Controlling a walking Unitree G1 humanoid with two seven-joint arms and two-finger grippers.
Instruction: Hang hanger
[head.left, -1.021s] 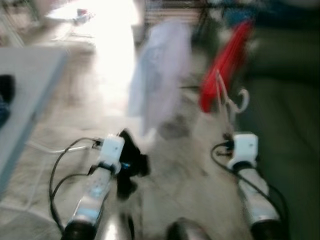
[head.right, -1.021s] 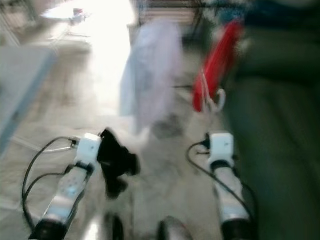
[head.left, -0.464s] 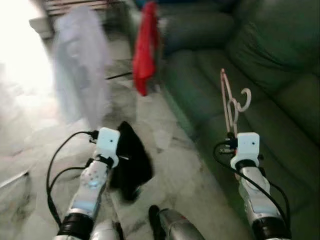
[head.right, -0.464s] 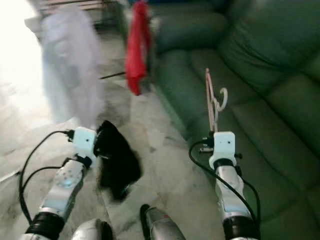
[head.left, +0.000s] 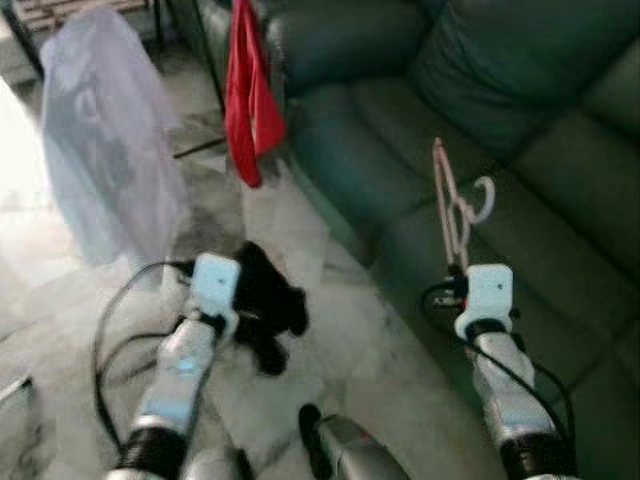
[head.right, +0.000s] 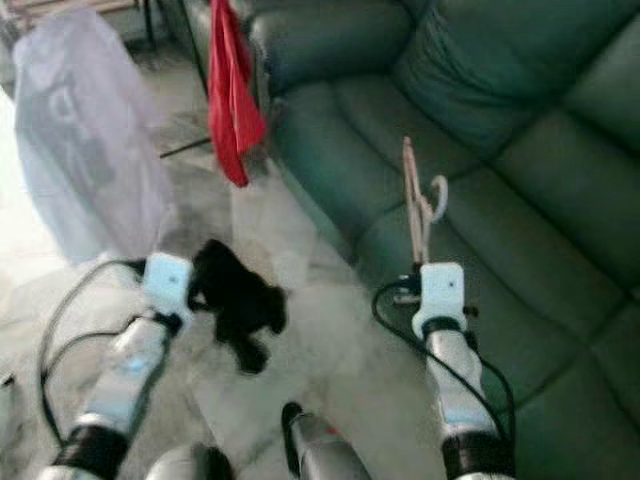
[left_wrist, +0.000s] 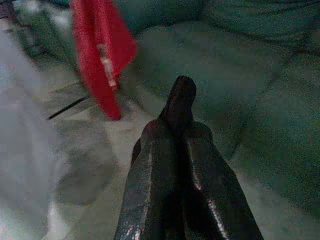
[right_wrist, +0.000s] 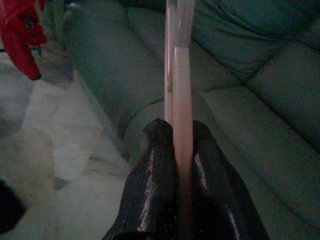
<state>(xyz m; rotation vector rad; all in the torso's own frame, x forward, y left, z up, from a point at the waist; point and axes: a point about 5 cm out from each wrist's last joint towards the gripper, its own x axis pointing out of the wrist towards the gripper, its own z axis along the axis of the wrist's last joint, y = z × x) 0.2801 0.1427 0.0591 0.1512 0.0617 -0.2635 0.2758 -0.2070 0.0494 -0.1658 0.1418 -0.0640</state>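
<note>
A pink plastic hanger (head.left: 452, 205) stands upright in front of me, its hook (head.left: 484, 200) turned toward the sofa. My right gripper (right_wrist: 175, 127) is shut on its lower part, and in the right wrist view the pink bars rise between the black fingers (right_wrist: 150, 170). The hanger hovers over the front edge of a dark green leather sofa (head.left: 520, 130). My left gripper (left_wrist: 180, 97) is held out over the floor, fingers pressed together with something black between them; in the left eye view it is a black shape beside the left gripper.
A red garment (head.left: 246, 95) hangs by the sofa's arm at the back. A pale translucent garment cover (head.left: 105, 150) hangs to its left. Pale marble floor (head.left: 330, 330) lies between me and the sofa. Bright light falls at far left.
The whole view has swung right and sharpened: the sofa has come in and the red and pale garments have shifted left. Both arms keep their pose, the hanger still held.
</note>
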